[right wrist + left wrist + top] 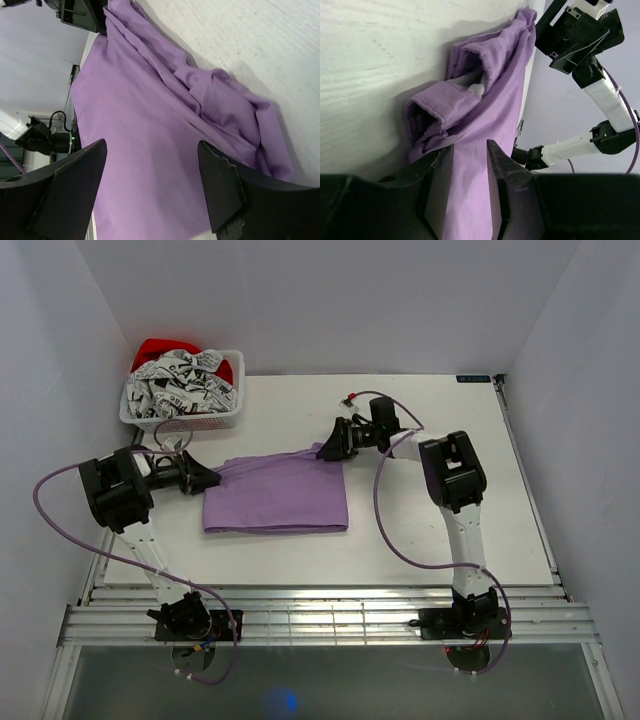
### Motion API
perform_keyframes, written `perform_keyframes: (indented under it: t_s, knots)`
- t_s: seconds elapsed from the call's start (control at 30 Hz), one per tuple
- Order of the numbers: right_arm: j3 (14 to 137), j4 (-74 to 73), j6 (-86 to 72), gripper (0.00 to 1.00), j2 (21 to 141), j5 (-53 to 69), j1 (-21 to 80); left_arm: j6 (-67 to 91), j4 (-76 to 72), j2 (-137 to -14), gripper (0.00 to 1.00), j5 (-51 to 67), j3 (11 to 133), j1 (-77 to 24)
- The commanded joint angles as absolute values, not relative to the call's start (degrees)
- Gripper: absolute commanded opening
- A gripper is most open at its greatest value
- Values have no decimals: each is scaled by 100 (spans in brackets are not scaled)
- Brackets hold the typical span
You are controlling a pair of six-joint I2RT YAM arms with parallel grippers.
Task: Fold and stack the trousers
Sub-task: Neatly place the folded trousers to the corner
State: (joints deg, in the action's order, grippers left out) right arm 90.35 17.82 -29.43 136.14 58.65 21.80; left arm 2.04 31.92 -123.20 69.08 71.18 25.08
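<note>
Near the middle of the tabletop (pixel 430 520): the trousers (pixel 277 498). Behind the trousers, to their left: a basket (pixel 190 422) (cloth (pixel 185 380) heaped in it). At their far left corner: the left claw (pixel 212 478). At their far right corner: the right claw (pixel 325 450).

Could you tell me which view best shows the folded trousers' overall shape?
The top external view: the trousers lie whole, a folded rectangle on the table. The left wrist view shows mostly the rumpled far edge; the right wrist view, a close stretch of cloth with a rumpled edge.
</note>
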Motion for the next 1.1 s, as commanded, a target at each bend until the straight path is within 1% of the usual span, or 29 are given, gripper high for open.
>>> perform_keyframes:
  t_s: [0.0,0.07,0.13,0.17,0.2,0.27,0.3,0.33,0.4,0.43,0.47,0.53,0.57,0.63,0.7,0.73,0.8,0.87,0.9,1.07]
  knots:
    - [8886,1196,-2348,79,12677,5484,1987,361,2926,-11509,45,7127,7242,2470]
    - [8921,689,-1867,81,12307,5467,1925,-164,3241,-11103,48,7285,7382,2382]
    - [9000,144,-1313,86,11744,5388,1925,-613,3909,-10505,53,7164,7794,2312]
    - [9096,-199,-683,91,11568,5309,1934,-850,4059,-10294,54,7067,7918,2312]
    - [9131,-820,-355,93,11227,5265,1942,-931,4208,-9866,58,6805,8006,2320]
    - [9237,-1499,391,100,10926,5038,1977,-1211,4359,-9415,61,6392,8261,2320]
    - [9281,-2234,1187,96,10655,4880,2012,-1239,4359,-9178,66,5876,8305,2320]
    - [9307,-2580,1587,93,10513,4704,2126,-1265,4342,-8715,77,5628,8340,2320]
    - [9221,-3135,2264,90,10093,4019,2302,-1196,4246,-8273,90,5196,8323,2329]
    - [9089,-3373,2755,90,9916,3782,2407,-1074,4193,-8070,97,4759,8297,2338]
    - [8931,-3384,2934,90,9740,3153,2739,-950,4140,-7746,98,4572,8253,2338]
    - [8413,-3227,3250,90,9248,2473,3153,-635,4271,-7568,98,4186,8323,2347]
    - [8272,-3173,3295,90,9133,1922,3599,-502,4393,-7541,98,4062,8523,2355]
    - [7920,-2902,3261,90,8878,1601,4162,-160,4868,-7628,98,3920,8796,2416]
    - [7744,-2656,3191,90,8833,1398,4472,-62,5220,-7734,98,4121,9070,2504]
    - [7726,-2593,3190,90,8885,1354,4787,147,5282,-7752,98,4270,9114,2601]
    - [7813,-2505,3190,90,9165,1353,5070,193,5387,-7752,98,4613,9123,2637]
    - [7962,-2304,3208,90,9421,1301,5420,211,5414,-7743,98,4719,9071,2637]
    - [8059,-2259,3208,90,9761,1231,5545,237,5423,-7743,98,4711,9001,2645]
    - [9041,-2136,3050,90,10897,932,6037,264,5423,-7883,98,4807,8614,2646]
